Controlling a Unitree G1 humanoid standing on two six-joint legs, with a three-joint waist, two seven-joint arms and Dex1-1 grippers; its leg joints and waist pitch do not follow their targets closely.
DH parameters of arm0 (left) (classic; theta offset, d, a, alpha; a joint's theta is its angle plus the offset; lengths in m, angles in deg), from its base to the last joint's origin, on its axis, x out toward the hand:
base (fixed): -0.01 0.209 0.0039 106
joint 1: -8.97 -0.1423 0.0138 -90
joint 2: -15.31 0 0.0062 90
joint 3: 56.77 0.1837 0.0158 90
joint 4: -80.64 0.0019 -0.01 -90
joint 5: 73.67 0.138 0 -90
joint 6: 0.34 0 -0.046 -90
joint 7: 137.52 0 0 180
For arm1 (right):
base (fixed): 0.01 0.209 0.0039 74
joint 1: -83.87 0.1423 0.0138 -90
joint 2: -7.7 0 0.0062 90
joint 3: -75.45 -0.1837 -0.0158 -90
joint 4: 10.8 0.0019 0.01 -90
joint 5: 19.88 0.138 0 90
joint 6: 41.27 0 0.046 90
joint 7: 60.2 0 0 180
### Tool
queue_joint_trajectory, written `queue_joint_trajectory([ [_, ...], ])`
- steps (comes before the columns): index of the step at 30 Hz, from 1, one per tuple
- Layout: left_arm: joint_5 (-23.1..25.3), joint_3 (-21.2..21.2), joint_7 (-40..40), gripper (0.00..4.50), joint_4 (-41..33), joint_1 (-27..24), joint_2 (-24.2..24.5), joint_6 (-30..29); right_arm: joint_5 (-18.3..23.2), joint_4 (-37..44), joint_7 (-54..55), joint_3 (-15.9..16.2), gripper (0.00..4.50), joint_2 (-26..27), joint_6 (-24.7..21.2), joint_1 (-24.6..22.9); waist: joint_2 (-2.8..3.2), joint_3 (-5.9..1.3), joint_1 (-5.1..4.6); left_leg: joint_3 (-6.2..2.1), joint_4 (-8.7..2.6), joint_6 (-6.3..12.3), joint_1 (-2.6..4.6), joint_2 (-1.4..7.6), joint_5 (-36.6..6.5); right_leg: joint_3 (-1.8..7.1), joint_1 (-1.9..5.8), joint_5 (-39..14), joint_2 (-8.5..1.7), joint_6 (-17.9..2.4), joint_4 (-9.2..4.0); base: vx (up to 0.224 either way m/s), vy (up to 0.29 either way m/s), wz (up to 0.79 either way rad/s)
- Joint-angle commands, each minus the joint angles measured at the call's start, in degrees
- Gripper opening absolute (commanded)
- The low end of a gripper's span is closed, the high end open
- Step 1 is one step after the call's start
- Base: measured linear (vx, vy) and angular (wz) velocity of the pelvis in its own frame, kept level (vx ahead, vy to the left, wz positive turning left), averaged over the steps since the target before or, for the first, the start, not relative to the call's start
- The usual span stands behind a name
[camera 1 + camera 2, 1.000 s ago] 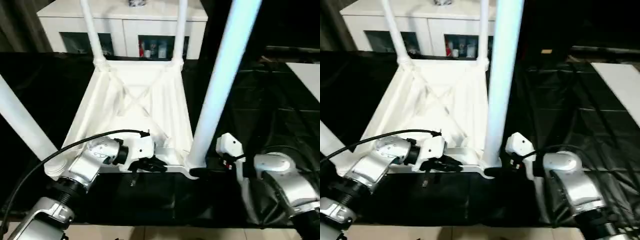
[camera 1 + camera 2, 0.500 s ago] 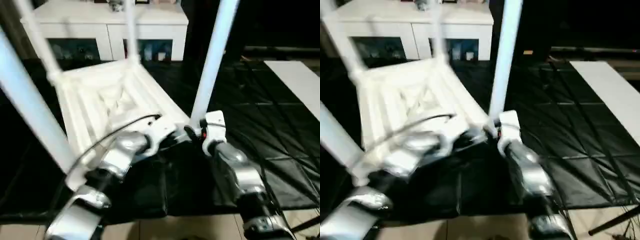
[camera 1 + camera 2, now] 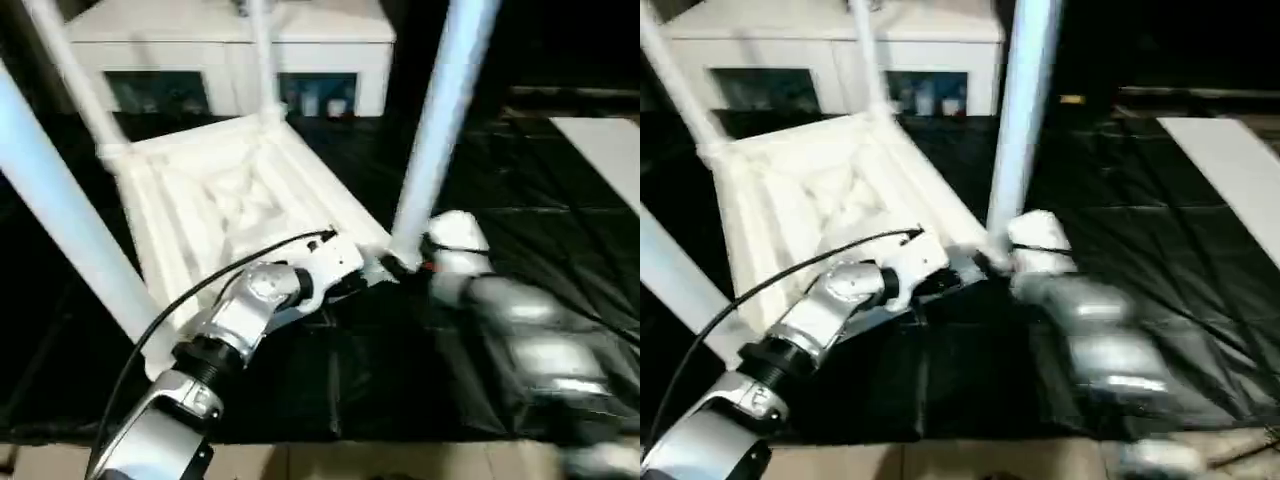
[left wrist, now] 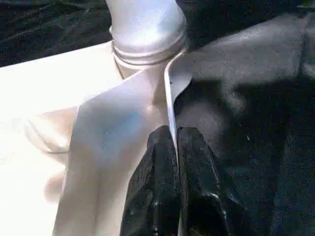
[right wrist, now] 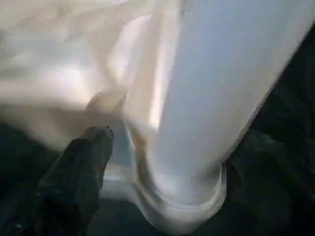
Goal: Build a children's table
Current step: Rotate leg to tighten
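The children's table (image 3: 220, 200) lies upside down on black cloth, its ribbed underside up and its white legs standing in the corner sockets. My left gripper (image 4: 176, 142) is shut on the thin rim of the tabletop, close to the near right socket. The near right leg (image 3: 440, 120) rises from that socket. My right gripper (image 5: 174, 142) is open at this leg's base, with one black finger (image 5: 83, 167) beside the socket collar and apart from the tube. The right forearm (image 3: 520, 330) is blurred by motion.
A white cabinet (image 3: 230, 50) stands behind the table. A flat white board (image 3: 610, 150) lies at the far right on the black cloth (image 3: 560, 220). A strip of tan floor (image 3: 350, 465) runs along the near edge.
The camera has swung, so the whole scene has shifted. My right gripper's jaws now stand wider at the leg's base, and its forearm has moved right. The left gripper keeps hold of the rim.
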Motion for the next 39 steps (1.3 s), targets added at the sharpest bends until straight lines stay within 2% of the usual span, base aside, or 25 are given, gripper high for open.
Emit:
queue_joint_trajectory([
  [1, 1.85, 1.69, 1.25, 0.00, 2.82, -0.70, 1.24, 0.18, 0.65, 3.37, -9.84, 3.05, 4.03, -3.59, 1.22, -3.35, -0.01, -3.05, 0.19, 0.62, -4.14, 6.56, -0.86, 0.50, -11.56, 2.05, 3.39, -14.68, -1.85, -11.88, -4.36, 0.000, 0.000, 0.00],
  [2, 2.07, 2.11, 1.98, 0.00, 3.13, -0.61, 1.65, 1.16, 0.41, 3.36, -11.67, 2.59, 4.03, -5.96, 1.99, -4.84, -0.45, -3.12, 0.08, 0.48, -4.10, 6.67, -1.27, 0.44, -11.24, 1.91, 3.71, -14.51, -1.83, -11.83, -4.37, 0.000, 0.000, 0.00],
  [3, 2.11, 2.36, 2.54, 0.00, 3.24, -0.62, 1.96, 1.59, 0.13, 2.75, -11.52, 1.79, 4.03, -6.80, 2.22, -5.31, -0.58, -3.17, 0.11, 0.47, -4.08, 6.75, -1.31, 0.42, -11.22, 1.89, 3.74, -14.68, -1.85, -11.79, -4.41, 0.000, 0.000, 0.00],
  [4, 1.92, 3.24, 5.18, 0.00, 3.21, -0.83, 3.00, 3.91, -1.38, -0.38, -7.65, -0.99, 4.03, -7.42, 3.19, -5.05, -0.56, -3.21, 0.05, 0.44, -4.08, 6.63, -1.23, 0.32, -11.19, 1.79, 3.52, -16.30, -1.88, -11.88, -4.56, 0.000, 0.000, 0.00],
  [5, 1.92, 3.24, 5.18, 0.00, 3.21, -0.83, 3.00, 3.91, -1.38, -0.38, -7.65, -0.99, 4.03, -7.42, 3.19, -5.05, -0.56, -3.21, 0.05, 0.44, -4.08, 6.63, -1.23, 0.32, -11.19, 1.79, 3.52, -16.30, -1.88, -11.88, -4.56, 0.000, 0.000, 0.00],
  [6, 1.89, 3.38, 5.72, 0.00, 2.97, -0.98, 3.36, 3.94, -2.08, -1.99, -5.07, -2.12, 4.03, -7.06, 3.50, -4.37, -0.71, -3.15, -0.28, 0.41, -4.20, 5.99, -1.45, 0.11, -11.21, 1.65, 3.54, -18.57, -1.83, -11.23, -4.68, 0.000, 0.000, 0.00],
  [8, 1.68, 3.99, 7.58, 0.00, 2.71, -1.18, 4.08, 6.00, -2.00, -3.74, -1.90, -3.82, 4.03, -6.70, 2.93, -3.45, -0.65, -3.06, -0.35, 0.51, -4.13, 5.41, -0.88, -0.01, -12.51, 1.59, 2.98, -22.65, -1.70, -10.06, -5.19, 0.000, 0.000, 0.00],
  [9, 1.26, 4.21, 8.93, 0.00, 2.10, -1.63, 4.62, 6.75, -0.84, -3.89, -1.04, -4.99, 4.03, -6.58, 2.56, -3.37, -0.86, -3.09, -0.44, 0.54, -4.19, 5.40, -0.96, 0.00, -12.45, 1.61, 3.04, -23.06, -1.66, -9.78, -5.23, 0.000, 0.000, 0.00],
  [10, 0.64, 5.02, 11.69, 0.00, 1.55, -2.07, 5.22, 10.66, -0.78, -3.90, -0.59, -5.23, 4.03, -6.75, 2.38, -3.49, -0.72, -3.02, -0.15, 0.54, -4.21, 5.54, -0.71, 0.11, -12.79, 1.64, 2.78, -23.71, -1.70, -9.43, -5.40, 0.000, 0.000, 0.00],
  [12, 0.08, 5.90, 14.64, 0.00, 0.64, -2.73, 5.94, 13.72, -0.95, -4.28, 0.47, -5.58, 4.03, -6.63, 2.96, -3.55, -0.60, -3.14, -0.08, 0.46, -4.27, 5.55, -0.75, 0.21, -12.68, 1.64, 2.83, -22.95, -1.73, -9.53, -5.23, 0.000, 0.000, 0.00],
  [15, -1.39, 6.04, 17.47, 0.00, -0.72, -3.75, 6.20, 13.56, -0.14, -4.41, 0.47, -6.44, 4.03, -5.68, 3.70, -3.65, -0.36, -3.27, 0.36, 0.72, -4.21, 5.23, -0.34, 0.64, -11.73, 1.87, 2.52, -17.53, -1.67, -11.68, -4.64, 0.000, 0.000, 0.00],
  [17, -2.71, 6.19, 19.58, 0.00, -1.41, -4.33, 6.22, 15.40, 0.26, -4.32, 0.11, -6.50, 4.03, -5.10, 4.17, -3.75, -0.34, -3.44, 0.63, 0.69, -4.23, 5.74, -0.84, 0.70, -9.70, 1.95, 3.03, -13.75, -1.74, -12.89, -4.00, 0.000, 0.000, 0.00],
  [19, -3.45, 6.23, 20.47, 0.00, -1.70, -4.54, 5.96, 16.95, -0.84, -4.66, 0.62, -5.68, 4.03, -4.80, 4.26, -3.79, -0.22, -3.67, 1.03, 0.82, -3.97, 6.15, -0.66, 0.75, -7.65, 2.03, 2.93, -9.88, -1.72, -13.90, -3.59, 0.000, 0.000, 0.00],
  [21, -3.62, 6.20, 20.62, 0.00, -1.63, -4.53, 5.74, 17.58, -1.65, -5.05, 1.33, -5.26, 4.03, -4.58, 4.13, -3.80, -0.24, -3.60, 1.12, 0.95, -3.95, 6.29, -0.77, 0.69, -7.36, 2.06, 3.06, -7.69, -1.62, -14.58, -3.37, 0.000, 0.000, 0.00],
  [24, -3.46, 6.00, 20.60, 0.00, -0.77, -3.95, 5.40, 18.48, -1.52, -4.64, 1.52, -5.09, 4.03, -4.21, 4.10, -4.24, -0.27, -3.60, 1.16, 0.93, -4.05, 6.13, -0.87, 0.60, -8.29, 2.13, 3.30, -8.58, -1.80, -14.00, -3.40, 0.000, 0.000, 0.00],
  [30, -2.93, 5.91, 20.62, 0.00, 0.05, -3.47, 5.71, 18.88, -2.10, -5.39, 2.88, -5.57, 4.03, -4.42, 4.48, -4.14, -0.28, -3.42, 0.99, 0.94, -4.20, 4.99, -0.88, 0.47, -10.32, 2.35, 3.18, -13.37, -1.79, -11.91, -3.96, 0.000, 0.000, 0.00],
  [35, -3.27, 5.52, 21.72, 0.00, 0.83, -3.45, 6.13, 20.63, -2.81, -6.56, 3.70, -6.22, 4.03, -4.60, 4.52, -3.88, -0.36, -3.58, 0.94, 0.95, -4.05, 5.11, -0.98, 0.40, -9.21, 2.42, 3.29, -10.92, -1.66, -12.36, -3.67, 0.000, 0.000, 0.00],
  [36, -2.81, 4.99, 19.78, 0.00, 1.18, -3.23, 5.97, 21.54, -3.09, -6.69, 3.86, -6.09, 4.03, -4.60, 4.64, -4.07, -0.33, -3.57, 0.96, 0.95, -4.05, 5.24, -1.01, 0.40, -9.05, 2.43, 3.31, -10.64, -1.67, -12.43, -3.63, 0.000, 0.000, 0.00],
  [39, -3.46, 3.56, 17.67, 0.00, 1.21, -2.86, 5.09, 18.73, -3.06, -6.34, 3.87, -5.87, 4.03, -4.41, 4.45, -4.51, -0.38, -3.43, 1.02, 1.03, -4.07, 5.30, -0.89, 0.41, -9.93, 2.42, 3.19, -12.53, -1.69, -12.13, -3.88, 0.000, 0.000, 0.00],
])
